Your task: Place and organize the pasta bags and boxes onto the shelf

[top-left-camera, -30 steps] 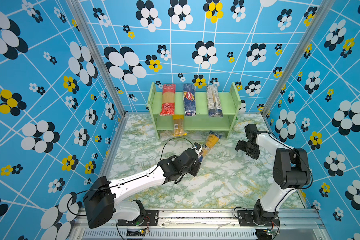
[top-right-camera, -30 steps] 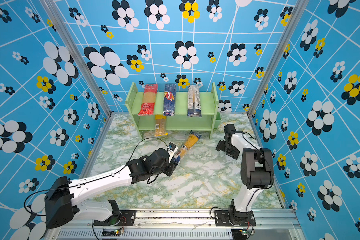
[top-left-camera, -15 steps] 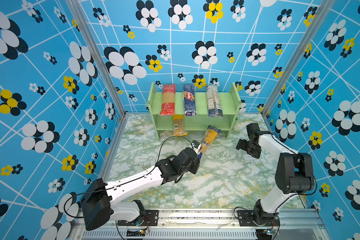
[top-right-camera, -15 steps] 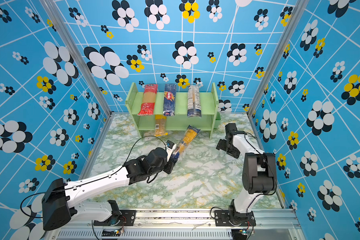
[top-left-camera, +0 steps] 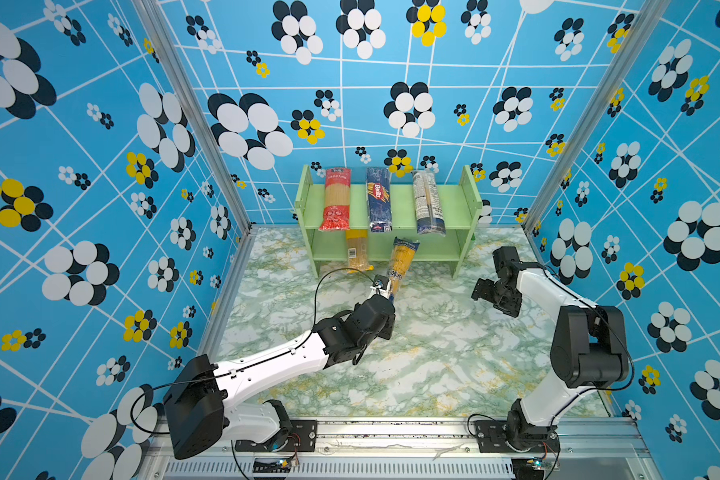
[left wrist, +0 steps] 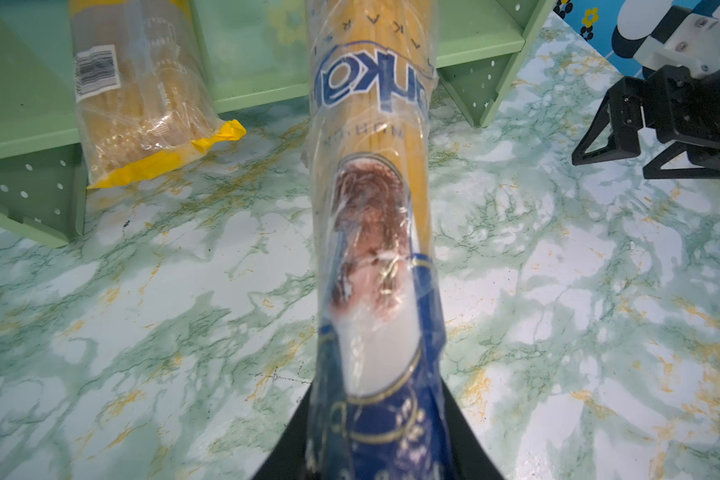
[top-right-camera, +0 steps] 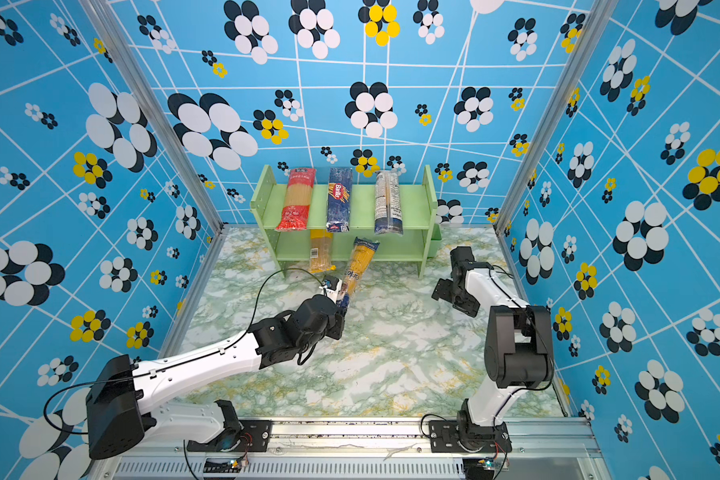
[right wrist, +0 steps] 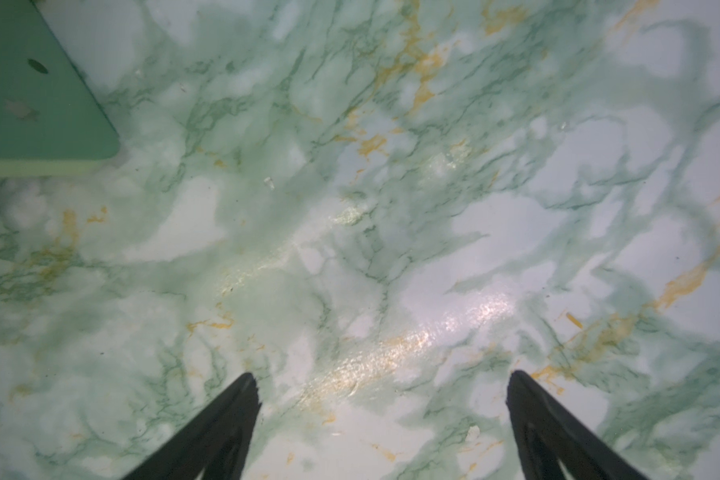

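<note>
– Green, a pale green: is that the shelf (top-left-camera: 454, 199) in both top views?
– Yes, a two-tier wooden rack at the back of a marble-patterned tabletop (top-left-camera: 433, 353). Three long spaghetti packs lie side by side and apart on its upper tier: a red bag (top-left-camera: 335, 199), a dark blue Barilla pack (top-left-camera: 378, 199) and a clear bag with white label (top-left-camera: 428, 203). A yellow-topped clear bag (top-left-camera: 357, 253) lies on the lower tier, one end past the front edge.
– And the arms?
– The left gripper (top-left-camera: 385, 291) is clamped narrowly on the near end of the clear bag with blue end (top-left-camera: 404, 259). That bag slants toward the lower tier, just beside the yellow-topped clear bag. The right gripper (top-left-camera: 493, 297) hangs over the tabletop near the shelf's right foot.
– What does the left wrist view show?
– The held bag runs straight away from the camera, with black fingers (left wrist: 287, 453) on either side of its blue end. Its far end lies over the lower tier's front edge. Whether it touches the board, I cannot tell.
– And the right wrist view?
– Two black fingers spread wide above the marble pattern, nothing between them. A corner of the shelf is in sight.
</note>
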Available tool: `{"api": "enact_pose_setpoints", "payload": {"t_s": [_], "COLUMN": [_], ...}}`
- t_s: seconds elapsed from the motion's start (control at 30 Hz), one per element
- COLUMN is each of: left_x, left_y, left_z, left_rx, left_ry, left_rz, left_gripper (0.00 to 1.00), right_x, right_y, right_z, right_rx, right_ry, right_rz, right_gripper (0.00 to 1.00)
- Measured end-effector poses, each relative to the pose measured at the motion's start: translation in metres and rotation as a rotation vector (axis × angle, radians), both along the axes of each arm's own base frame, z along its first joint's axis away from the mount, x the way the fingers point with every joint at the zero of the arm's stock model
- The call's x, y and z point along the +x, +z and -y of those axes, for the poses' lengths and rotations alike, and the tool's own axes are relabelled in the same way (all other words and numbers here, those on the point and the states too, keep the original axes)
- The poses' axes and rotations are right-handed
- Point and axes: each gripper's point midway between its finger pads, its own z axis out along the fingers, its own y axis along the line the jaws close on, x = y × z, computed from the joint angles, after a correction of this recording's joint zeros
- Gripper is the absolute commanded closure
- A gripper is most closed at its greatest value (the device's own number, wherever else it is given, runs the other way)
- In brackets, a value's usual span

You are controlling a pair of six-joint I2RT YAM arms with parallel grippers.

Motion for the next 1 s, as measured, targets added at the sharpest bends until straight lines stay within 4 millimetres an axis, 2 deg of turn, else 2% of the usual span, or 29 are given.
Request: {"api": "enact_pose_setpoints", "payload": {"t_s": [0.57,1.0], "left_x": [0.036,0.045], "left_y": [0.013,0.007], "left_z": [0.016,0.018], "left_rx": [-0.030,-0.032], "left_ry": [0.138,0.168], "left_rz": [0.029,0.016], "left_gripper": [1.00,1.00], "right_x": [0.000,0.000], "right_y": [0.000,0.000], "right_z": [-0.001,-0.001], "right_rx": [0.000,-0.001], "right_ry": [0.028,0.031], "right_rz": [-0.001,-0.001], "right_gripper": [0.05,0.05]}}
